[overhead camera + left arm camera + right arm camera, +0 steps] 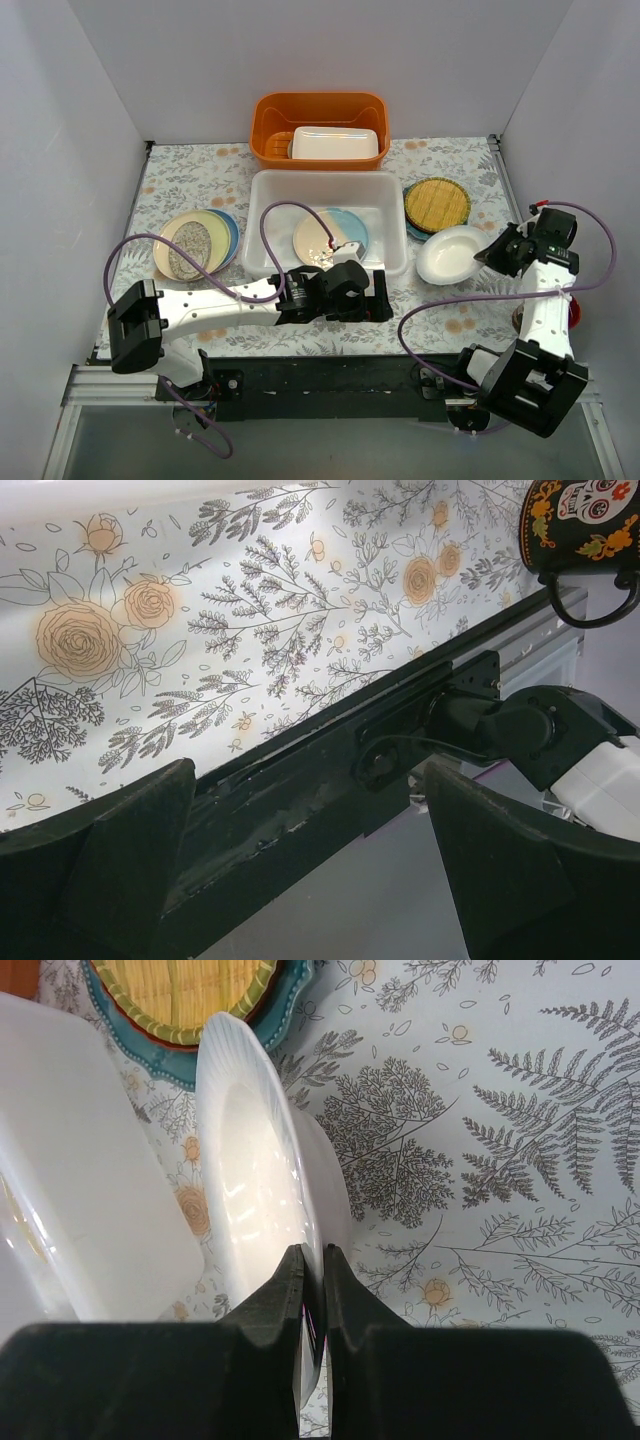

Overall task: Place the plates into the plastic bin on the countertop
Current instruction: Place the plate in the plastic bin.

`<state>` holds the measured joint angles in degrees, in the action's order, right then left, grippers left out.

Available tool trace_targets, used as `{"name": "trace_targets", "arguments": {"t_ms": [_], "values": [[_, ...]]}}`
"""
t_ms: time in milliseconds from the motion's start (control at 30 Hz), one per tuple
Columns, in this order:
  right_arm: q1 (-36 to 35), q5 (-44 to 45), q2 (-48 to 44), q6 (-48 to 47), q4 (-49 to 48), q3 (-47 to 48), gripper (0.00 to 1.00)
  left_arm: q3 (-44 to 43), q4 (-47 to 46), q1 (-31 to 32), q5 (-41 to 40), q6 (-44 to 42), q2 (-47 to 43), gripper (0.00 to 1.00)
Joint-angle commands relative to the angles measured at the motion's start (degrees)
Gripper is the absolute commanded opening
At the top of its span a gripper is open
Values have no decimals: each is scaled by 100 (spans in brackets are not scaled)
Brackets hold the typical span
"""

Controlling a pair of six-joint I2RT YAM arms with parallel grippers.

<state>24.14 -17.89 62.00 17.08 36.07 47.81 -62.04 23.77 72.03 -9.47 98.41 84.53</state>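
The white plastic bin (pixel 320 176) stands mid-countertop (pixel 180 180) and holds a cream and light blue plate (pixel 354 226). A stack of plates, cream speckled on top (pixel 188 246), lies to its left. A yellow woven plate (pixel 437 203) on a teal scalloped one (pixel 292 1000) lies to its right. My right gripper (pixel 314 1252) is shut on the rim of a white plate (pixel 250 1160), which is tilted beside the bin (pixel 80 1180). My left gripper (pixel 308 772) is open and empty, in front of the bin's near wall.
An orange tub (pixel 265 130) holding a small white box (pixel 335 145) stands behind the bin. A dark mug with a skull pattern (pixel 585 525) sits near the right arm's base. The black rail (pixel 330 770) runs along the countertop's near edge.
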Motion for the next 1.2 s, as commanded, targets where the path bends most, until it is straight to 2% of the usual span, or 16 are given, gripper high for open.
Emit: {"name": "trace_targets", "arguments": {"t_ms": [0,300,633,833,900,1167], "values": [[29,-259,-328,173,-14,815,1,-203,189,30,-248,55,-394,98],[38,-74,-601,155,444,1845,1,-63,172,30,-336,117,-499,98],[38,-654,-926,462,330,1705,1,-97,426,30,-423,126,-692,98],[29,-1296,-786,507,259,1652,1,-422,1173,4,-897,179,-807,98],[29,-1410,-689,393,277,1713,1,-502,1445,-101,-1004,240,-868,98],[-85,-1840,-513,322,243,1512,1,-238,1349,-847,-565,3,-1536,98]]}}
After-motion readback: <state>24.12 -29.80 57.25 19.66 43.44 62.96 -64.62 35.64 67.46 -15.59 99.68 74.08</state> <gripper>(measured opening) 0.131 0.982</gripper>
